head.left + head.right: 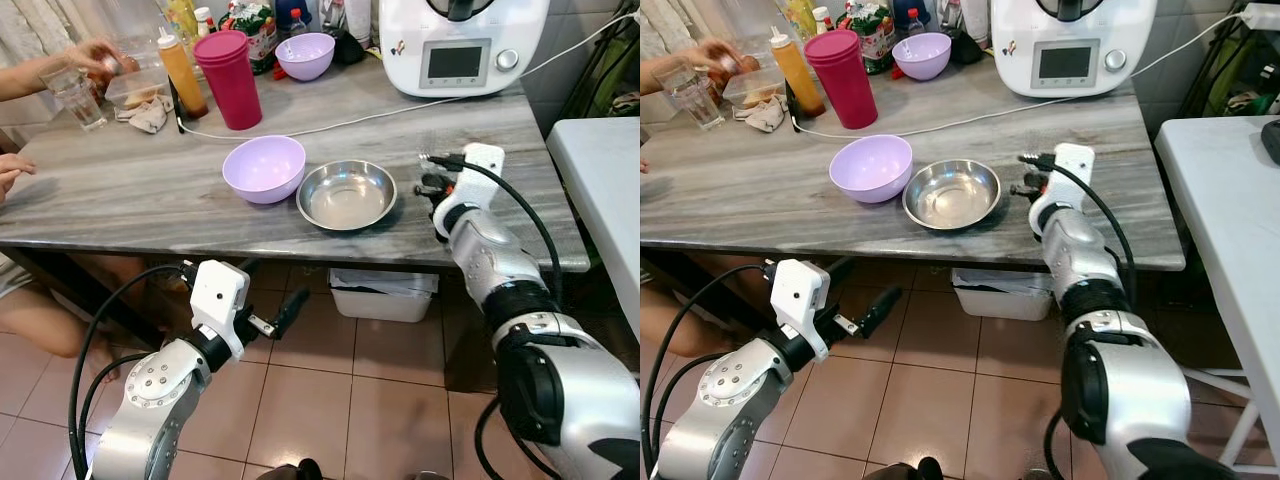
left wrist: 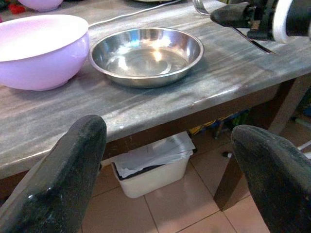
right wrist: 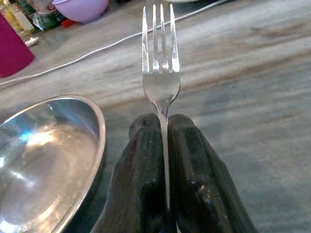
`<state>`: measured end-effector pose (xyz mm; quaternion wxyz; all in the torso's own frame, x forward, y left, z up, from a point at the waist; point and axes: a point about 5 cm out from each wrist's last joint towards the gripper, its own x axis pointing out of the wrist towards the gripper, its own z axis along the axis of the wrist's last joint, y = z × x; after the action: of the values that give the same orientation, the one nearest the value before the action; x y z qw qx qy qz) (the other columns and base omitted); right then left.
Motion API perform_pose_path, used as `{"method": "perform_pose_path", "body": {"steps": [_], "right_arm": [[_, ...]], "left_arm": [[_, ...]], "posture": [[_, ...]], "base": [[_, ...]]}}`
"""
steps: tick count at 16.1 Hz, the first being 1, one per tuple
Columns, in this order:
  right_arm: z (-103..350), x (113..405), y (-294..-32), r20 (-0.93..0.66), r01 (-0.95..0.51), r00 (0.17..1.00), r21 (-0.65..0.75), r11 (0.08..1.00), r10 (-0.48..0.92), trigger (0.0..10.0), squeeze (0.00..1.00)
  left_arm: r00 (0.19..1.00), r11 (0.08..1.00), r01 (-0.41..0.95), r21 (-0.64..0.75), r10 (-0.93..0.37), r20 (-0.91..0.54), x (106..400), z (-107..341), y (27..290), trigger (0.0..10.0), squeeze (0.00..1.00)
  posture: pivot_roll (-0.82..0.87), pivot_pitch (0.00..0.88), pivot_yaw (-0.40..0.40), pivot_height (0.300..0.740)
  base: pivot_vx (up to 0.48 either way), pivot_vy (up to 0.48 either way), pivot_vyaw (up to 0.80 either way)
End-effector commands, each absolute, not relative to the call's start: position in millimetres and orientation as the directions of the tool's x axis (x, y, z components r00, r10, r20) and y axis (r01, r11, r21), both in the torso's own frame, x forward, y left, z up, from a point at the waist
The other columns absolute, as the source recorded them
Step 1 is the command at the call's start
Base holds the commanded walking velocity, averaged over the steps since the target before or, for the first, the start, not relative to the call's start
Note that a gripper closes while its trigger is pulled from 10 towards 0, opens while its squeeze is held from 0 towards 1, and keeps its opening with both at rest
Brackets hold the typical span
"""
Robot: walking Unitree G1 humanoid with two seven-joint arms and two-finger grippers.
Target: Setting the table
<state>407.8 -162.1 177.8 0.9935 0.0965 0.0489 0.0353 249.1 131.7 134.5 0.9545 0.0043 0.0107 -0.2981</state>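
My right gripper (image 3: 164, 121) is shut on the handle of a steel fork (image 3: 161, 73), tines pointing away, just above the grey wooden table (image 1: 120, 190). It hovers (image 1: 432, 188) right of a shallow steel bowl (image 1: 346, 195). A lilac bowl (image 1: 264, 168) touches that steel bowl on its left. My left gripper (image 2: 172, 131) stands open and holds nothing, in front of the table's front edge (image 1: 272, 298), facing both bowls.
At the back stand a pink tumbler (image 1: 228, 78), a mustard bottle (image 1: 182, 72), another lilac bowl (image 1: 305, 55) and a white kitchen machine (image 1: 460, 40) with its cable. A person's hand is near a glass (image 1: 75, 95) at far left. A white bin (image 1: 385, 293) sits under the table.
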Motion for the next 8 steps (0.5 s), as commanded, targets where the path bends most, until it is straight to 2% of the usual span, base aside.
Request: {"method": "perform_pose_path", "body": {"steps": [1, 8], "right_arm": [[182, 410, -158, -0.081, -0.05, 0.994, 0.228, 0.972, 0.07, 10.0, 0.0], [171, 408, -167, -0.124, 0.032, 0.992, 0.306, 0.952, 0.006, 10.0, 0.0]], "left_arm": [[0.808, 0.808, 0.589, 0.011, -0.589, -0.023, 246, 138, 133, 10.0, 0.0], [0.76, 0.76, 0.649, -0.019, -0.649, -0.009, 244, 139, 125, 10.0, 0.0]], "posture": [[-0.09, 0.15, 0.151, 0.74], [-0.1, 0.152, 0.151, 0.74]], "base": [[0.0, 0.0, 0.0], [0.0, 0.0, 0.0]]}}
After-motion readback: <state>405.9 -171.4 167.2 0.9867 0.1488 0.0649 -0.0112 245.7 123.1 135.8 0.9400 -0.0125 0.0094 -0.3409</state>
